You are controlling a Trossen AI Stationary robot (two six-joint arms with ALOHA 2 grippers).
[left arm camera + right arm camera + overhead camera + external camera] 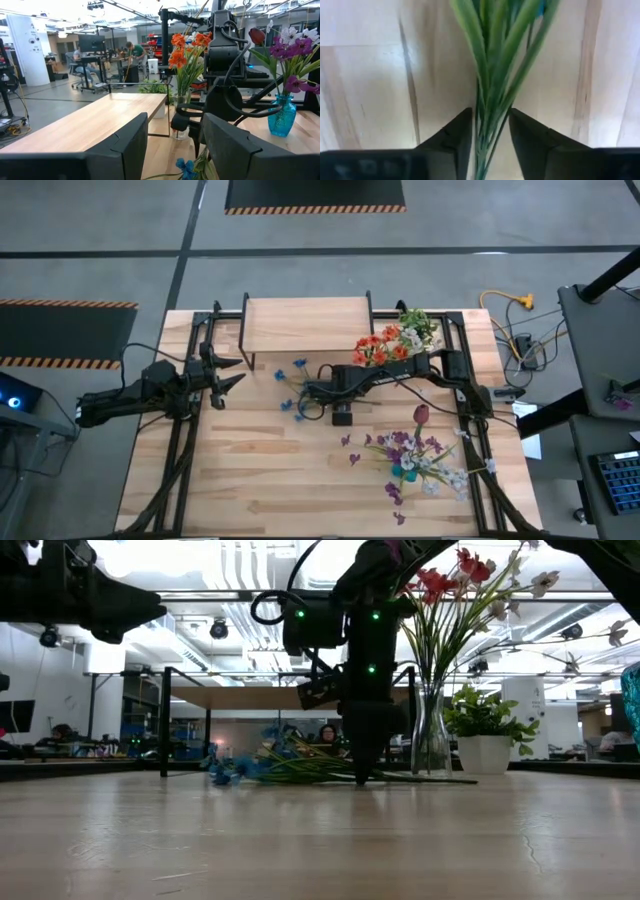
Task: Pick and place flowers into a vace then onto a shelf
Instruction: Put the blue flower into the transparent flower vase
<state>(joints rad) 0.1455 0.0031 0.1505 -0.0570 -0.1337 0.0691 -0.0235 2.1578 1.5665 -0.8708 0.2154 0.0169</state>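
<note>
The high view showed the right gripper (312,392) reached in over the middle of the wooden table (250,470), its fingers closing around the green stems of the blue flowers (291,385), which lay flat just at six o'clock of the shelf (305,320). The left gripper (228,374) hung at nine o'clock of that bunch, jaws apart and holding nothing, with bare boards open toward the near edge. A clear vase (431,735) of orange flowers (380,346) stood at the shelf's three o'clock corner, a blue vase (281,115) of purple blooms at five o'clock of the table, and grey floor lay beyond.
</note>
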